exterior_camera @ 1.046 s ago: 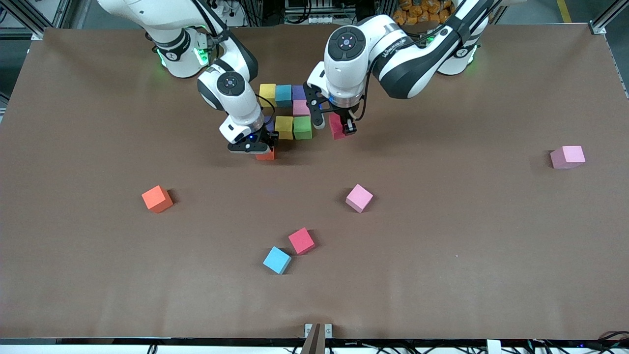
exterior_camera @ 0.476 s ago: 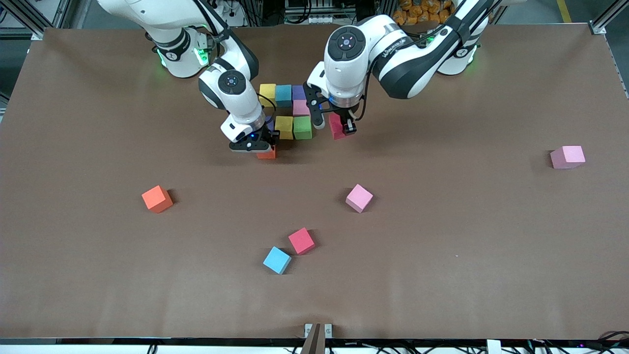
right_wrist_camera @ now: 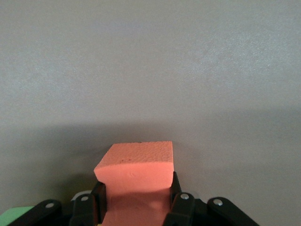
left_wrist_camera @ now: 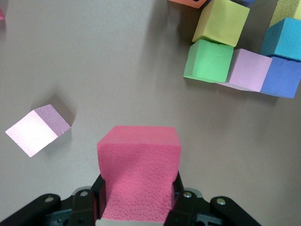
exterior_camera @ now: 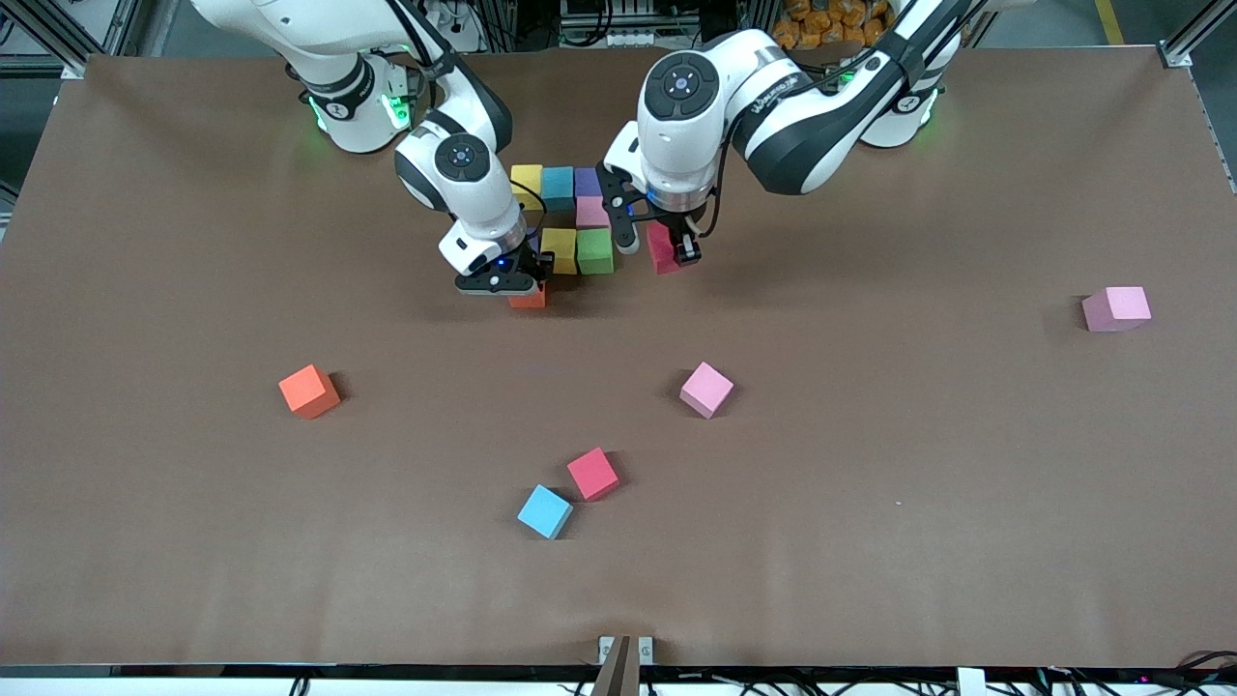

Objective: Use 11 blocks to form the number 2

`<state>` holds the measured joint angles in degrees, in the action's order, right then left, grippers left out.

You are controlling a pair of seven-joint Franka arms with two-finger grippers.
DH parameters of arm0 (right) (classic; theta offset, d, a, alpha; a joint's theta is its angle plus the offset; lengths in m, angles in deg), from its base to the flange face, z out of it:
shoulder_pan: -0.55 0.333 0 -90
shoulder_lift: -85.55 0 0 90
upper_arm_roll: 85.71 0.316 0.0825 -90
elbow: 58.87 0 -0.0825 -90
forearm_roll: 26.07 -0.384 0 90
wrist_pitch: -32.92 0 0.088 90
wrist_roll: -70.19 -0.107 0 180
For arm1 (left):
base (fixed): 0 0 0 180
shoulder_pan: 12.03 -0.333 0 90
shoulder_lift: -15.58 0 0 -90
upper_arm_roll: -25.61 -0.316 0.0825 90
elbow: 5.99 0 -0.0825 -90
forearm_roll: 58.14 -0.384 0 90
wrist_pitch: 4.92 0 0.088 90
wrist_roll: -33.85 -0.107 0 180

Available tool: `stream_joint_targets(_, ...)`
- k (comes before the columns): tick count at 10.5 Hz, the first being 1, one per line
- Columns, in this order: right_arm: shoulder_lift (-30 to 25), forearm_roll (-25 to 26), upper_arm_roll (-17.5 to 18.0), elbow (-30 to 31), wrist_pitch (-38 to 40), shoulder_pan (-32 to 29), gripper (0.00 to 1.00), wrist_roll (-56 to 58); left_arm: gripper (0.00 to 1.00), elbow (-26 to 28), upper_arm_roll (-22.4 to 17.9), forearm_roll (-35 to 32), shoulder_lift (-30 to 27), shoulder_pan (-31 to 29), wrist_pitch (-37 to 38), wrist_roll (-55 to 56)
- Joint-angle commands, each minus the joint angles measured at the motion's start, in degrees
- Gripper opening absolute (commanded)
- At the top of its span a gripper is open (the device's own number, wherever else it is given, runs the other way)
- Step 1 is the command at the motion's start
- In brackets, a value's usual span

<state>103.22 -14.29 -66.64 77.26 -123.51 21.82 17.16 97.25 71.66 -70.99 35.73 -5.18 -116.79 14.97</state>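
Two grippers carry cubes beside the half-built number 2 [exterior_camera: 567, 220], and our landmark is its green block [exterior_camera: 595, 250]. We have the right gripper [exterior_camera: 512, 286] clamped on an orange block [exterior_camera: 528, 298], which sits low, at or just above the table, toward the right arm's end from the green block and slightly nearer the front camera. The slot we judge it is meant for lies directly under the hidden corner of the middle row, so the remaining offset is small and mostly toward the digit. We have the left gripper [exterior_camera: 665, 249] closed on a deep pink block [left_wrist_camera: 138, 176], hovering just beside the green block toward the left arm's end of the table. The right arm is the nearer to the open slot; the left, we judge, waits its turn. The digit so far shows a yellow [exterior_camera: 527, 182], blue [exterior_camera: 558, 186] and purple [exterior_camera: 588, 182] top row, a pink block [exterior_camera: 591, 212] below the purple, then yellow [exterior_camera: 559, 249] and green. Spare cubes lie well apart, nearer the front camera. The cubes are matte, pebbled foam with square edges.
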Motion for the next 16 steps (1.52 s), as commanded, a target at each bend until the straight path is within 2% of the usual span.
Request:
stream_joint_targets(1, -0.27, 1.93, -0.08, 1.5, 0.6, 0.88, 0.0, -0.58, 0.0, -0.23, 0.44, 1.24, -0.29, -0.35, 0.96, -0.37)
stream_joint_targets(16, -0.09, 5.54, -0.08, 0.89, 2.89, -1.14, 0.0, 0.3, 0.0, -0.23, 0.44, 1.24, 0.06, -0.44, 0.96, -0.63)
